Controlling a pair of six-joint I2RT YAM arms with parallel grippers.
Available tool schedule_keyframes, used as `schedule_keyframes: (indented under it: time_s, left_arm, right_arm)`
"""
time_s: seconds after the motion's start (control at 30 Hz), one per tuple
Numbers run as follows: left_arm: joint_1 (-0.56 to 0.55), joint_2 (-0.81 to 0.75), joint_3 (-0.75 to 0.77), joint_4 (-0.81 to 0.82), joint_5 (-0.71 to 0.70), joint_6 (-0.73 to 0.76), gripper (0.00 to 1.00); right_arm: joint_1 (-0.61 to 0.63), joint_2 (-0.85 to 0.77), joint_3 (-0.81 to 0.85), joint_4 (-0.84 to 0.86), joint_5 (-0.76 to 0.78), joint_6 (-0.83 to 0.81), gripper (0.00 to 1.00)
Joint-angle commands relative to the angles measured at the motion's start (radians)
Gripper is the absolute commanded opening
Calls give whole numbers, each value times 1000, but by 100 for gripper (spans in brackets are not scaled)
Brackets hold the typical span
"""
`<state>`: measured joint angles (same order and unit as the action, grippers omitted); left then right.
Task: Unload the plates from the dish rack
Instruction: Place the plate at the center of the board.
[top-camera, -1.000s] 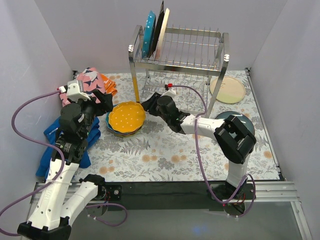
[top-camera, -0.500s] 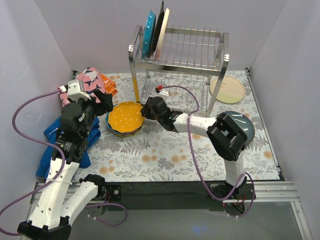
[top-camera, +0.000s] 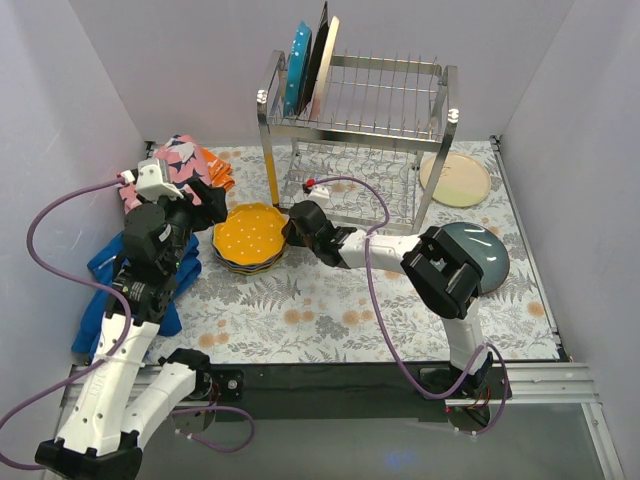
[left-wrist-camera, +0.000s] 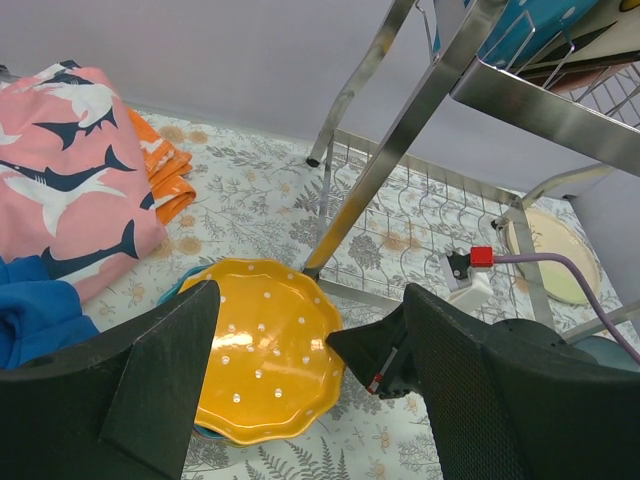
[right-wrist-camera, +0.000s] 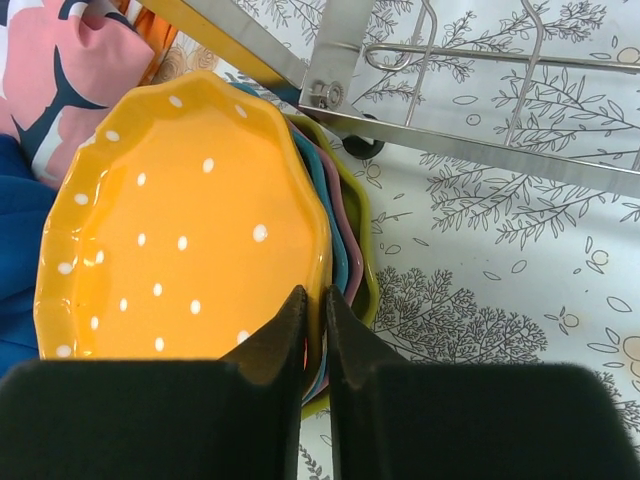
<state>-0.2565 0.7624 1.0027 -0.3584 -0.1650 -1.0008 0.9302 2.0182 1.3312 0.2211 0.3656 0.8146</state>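
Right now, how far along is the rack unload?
Done: a stack topped by the orange plate sits on the table, plus a cream plate and a dark plate flat at right. In hand: right gripper pinches the orange plate's rim. Remaining: three plates upright in the rack.

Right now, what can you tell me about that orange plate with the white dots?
The orange plate is round and glossy like glazed ceramic, with a wavy rim and small white dots. It lies face up on top of a stack of plates whose teal, pink and lime green edges show beneath it, close to a leg of the dish rack. The right gripper appears to pinch its rim.
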Motion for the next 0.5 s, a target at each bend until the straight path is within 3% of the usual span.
schedule_keyframes:
  time_s: [0.0, 0.17, 0.27, 0.47]
  left_arm:
    - [3, 3, -9, 3, 1, 8, 73]
    - [5, 24, -3, 3, 73, -16, 73]
    - [3, 69, 13, 4, 181, -35, 73]
    - [28, 190, 43, 24, 343, -155, 73]
  right_arm:
    - [6, -24, -13, 77, 30, -15, 19]
    - [-5, -177, -52, 66, 47, -145, 41]
    - [-4, -310, -90, 20, 32, -242, 49]
    - [9, -562, -38, -205, -10, -373, 51]
